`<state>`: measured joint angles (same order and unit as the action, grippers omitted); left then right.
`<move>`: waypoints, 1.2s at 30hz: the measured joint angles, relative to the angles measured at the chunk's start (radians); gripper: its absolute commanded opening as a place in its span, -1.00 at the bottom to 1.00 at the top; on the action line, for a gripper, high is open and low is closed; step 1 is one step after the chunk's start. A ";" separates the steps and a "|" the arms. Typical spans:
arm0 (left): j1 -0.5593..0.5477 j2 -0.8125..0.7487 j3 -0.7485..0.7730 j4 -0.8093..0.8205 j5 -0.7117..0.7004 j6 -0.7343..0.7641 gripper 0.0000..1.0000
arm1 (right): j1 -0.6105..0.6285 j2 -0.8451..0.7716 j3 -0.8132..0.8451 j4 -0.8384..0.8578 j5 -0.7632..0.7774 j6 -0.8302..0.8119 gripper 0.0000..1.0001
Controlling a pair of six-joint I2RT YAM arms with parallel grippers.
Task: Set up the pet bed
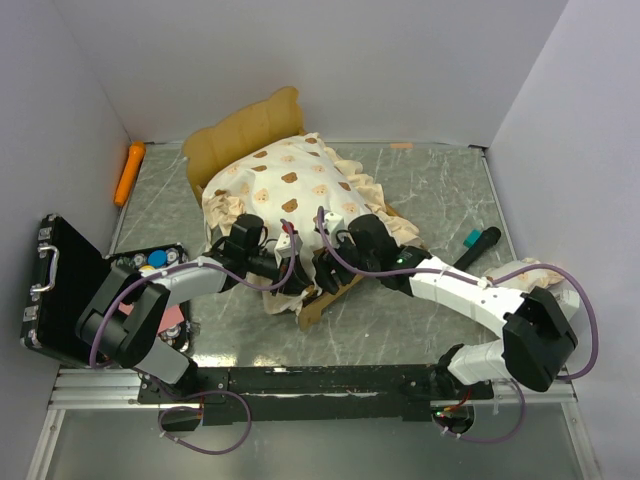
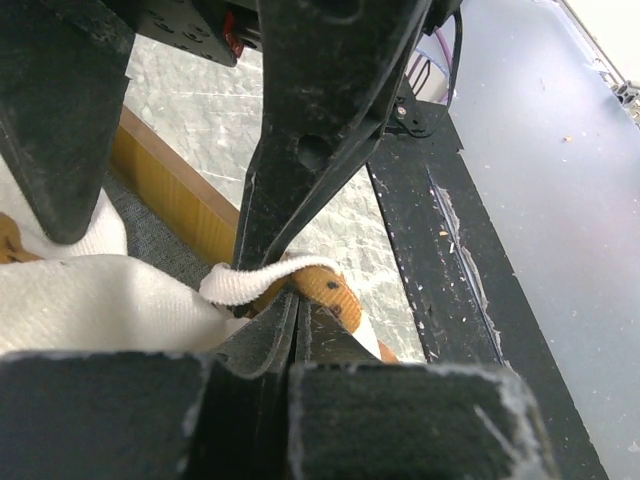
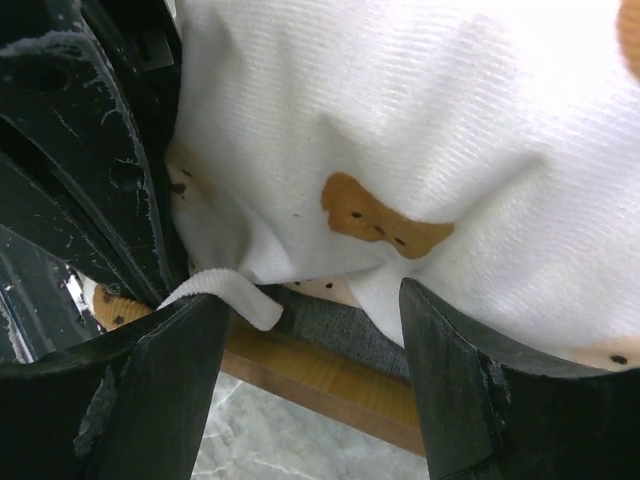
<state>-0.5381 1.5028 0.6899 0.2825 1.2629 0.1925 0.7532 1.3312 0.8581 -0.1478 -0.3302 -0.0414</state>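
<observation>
The pet bed frame point(image 1: 330, 295) sits mid-table, with its headboard point(image 1: 245, 130) on the far left. The left gripper point(image 2: 295, 330) is clamped on the hem of the bear-print mattress point(image 1: 290, 185) at the frame's near end, likely to pull it flat. The right gripper point(image 3: 310, 330), jaws spread, straddles the fabric just beside it, so the two crowd each other. The pillow point(image 1: 545, 272) waits at the right, and the black case point(image 1: 60, 290) sits at the left.

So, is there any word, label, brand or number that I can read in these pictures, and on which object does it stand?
No text can be read in any view.
mattress: only a brown bear print, no letters.
black case: no label shows.
small items next to the case: any marks are too small to read.
</observation>
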 measured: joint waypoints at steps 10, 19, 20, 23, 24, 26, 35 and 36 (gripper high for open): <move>0.000 0.004 -0.001 0.014 -0.011 -0.015 -0.98 | -0.002 -0.041 0.001 -0.058 0.042 0.008 0.53; 0.000 0.005 -0.001 0.003 -0.027 0.001 -0.98 | -0.010 -0.189 -0.050 -0.083 0.037 -0.005 0.17; 0.000 0.005 -0.001 0.001 -0.029 0.003 -0.98 | -0.011 -0.205 -0.065 -0.077 0.018 -0.007 0.15; 0.000 0.005 -0.001 -0.004 -0.031 0.006 -0.98 | -0.012 -0.247 -0.138 -0.031 -0.078 -0.004 0.10; -0.001 0.005 -0.001 -0.006 -0.031 0.007 -0.98 | -0.012 -0.248 -0.156 -0.019 -0.107 -0.002 0.08; -0.001 0.005 -0.001 -0.011 -0.031 0.008 -0.98 | -0.012 -0.226 -0.172 -0.001 -0.152 0.007 0.03; -0.001 0.005 -0.001 -0.022 -0.031 0.023 -0.98 | -0.014 -0.124 -0.177 0.137 -0.206 0.077 -0.09; -0.001 0.005 -0.001 -0.022 -0.031 0.024 -0.99 | -0.014 -0.118 -0.177 0.148 -0.206 0.079 -0.12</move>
<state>-0.5392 1.5074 0.6891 0.2604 1.2324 0.2169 0.7387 1.2133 0.6811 0.0002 -0.5362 0.0376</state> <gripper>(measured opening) 0.013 0.470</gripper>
